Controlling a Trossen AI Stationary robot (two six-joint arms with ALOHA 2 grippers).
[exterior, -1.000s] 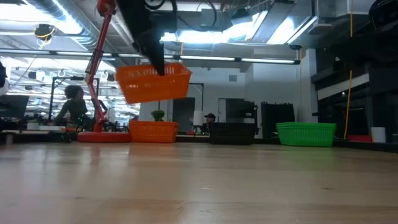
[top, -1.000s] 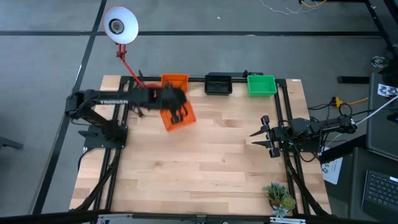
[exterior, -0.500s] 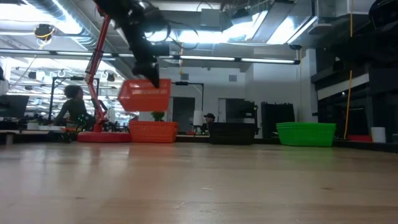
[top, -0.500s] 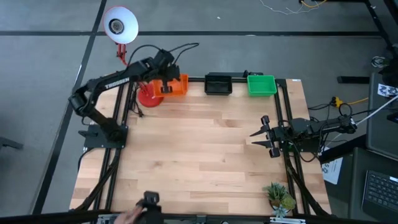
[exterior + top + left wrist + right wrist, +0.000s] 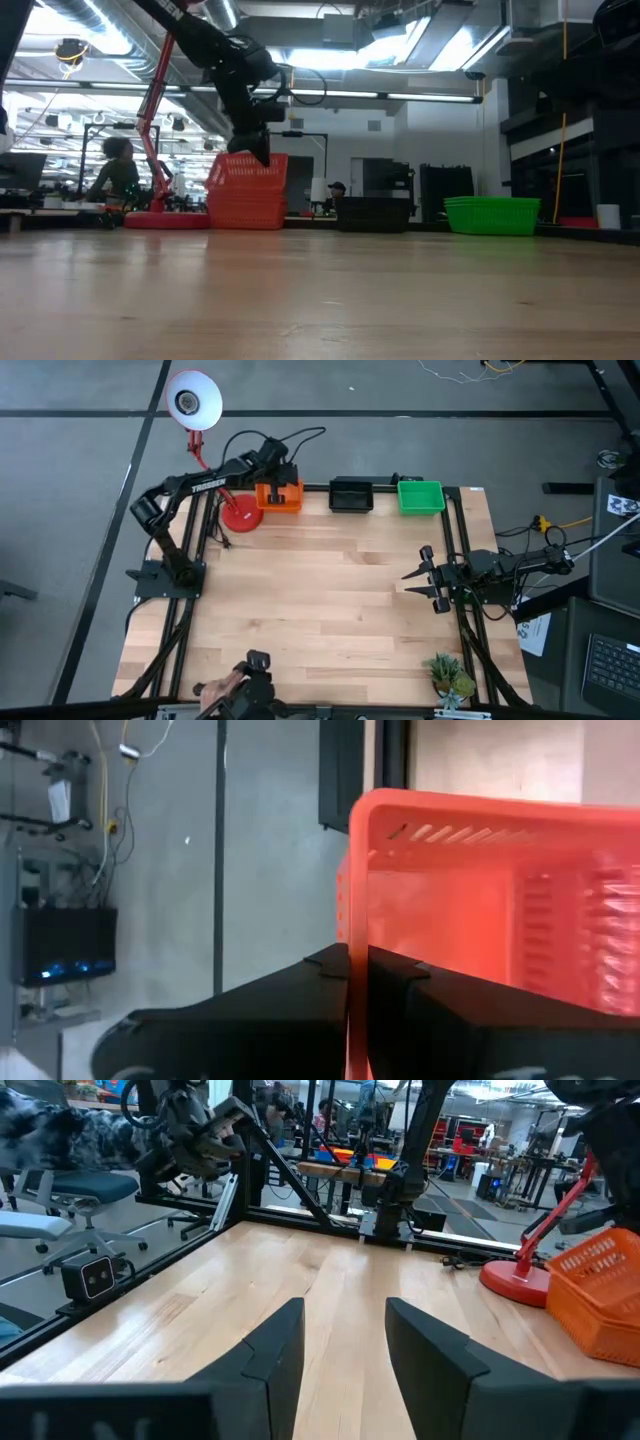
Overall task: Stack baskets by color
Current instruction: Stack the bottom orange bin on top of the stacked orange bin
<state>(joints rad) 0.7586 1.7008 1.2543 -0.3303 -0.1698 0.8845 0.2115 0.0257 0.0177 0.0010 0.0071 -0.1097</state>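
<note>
My left gripper (image 5: 272, 484) is at the table's far left, shut on an orange basket (image 5: 250, 168). That basket sits atop another orange basket (image 5: 246, 208) standing at the far edge. A black basket (image 5: 351, 494) and a green basket (image 5: 420, 496) stand on the table along the same far edge, to the right. In the left wrist view the orange basket (image 5: 480, 890) fills the right half of the picture ahead of the fingers. My right gripper (image 5: 425, 582) waits open at the table's right edge, holding nothing. My left gripper pinches one side wall of the upper orange basket just below its rim (image 5: 357, 935), one finger inside and one outside. The fingers slant down from above, from the table's left. The basket's bottom meets the orange basket beneath it (image 5: 246, 195).
A lamp's red base (image 5: 241, 515) stands just left of the orange baskets, its arm rising to a white shade (image 5: 193, 400). A person's hand with a dark object (image 5: 240, 688) is at the near edge. A small plant (image 5: 450, 675) stands near right. Bare wood lies between.
My left gripper has carried the orange basket from above the table's left middle toward the far edge and down onto the orange basket standing there, rolling its wrist on the way. A person's hand has come in at the near edge.
</note>
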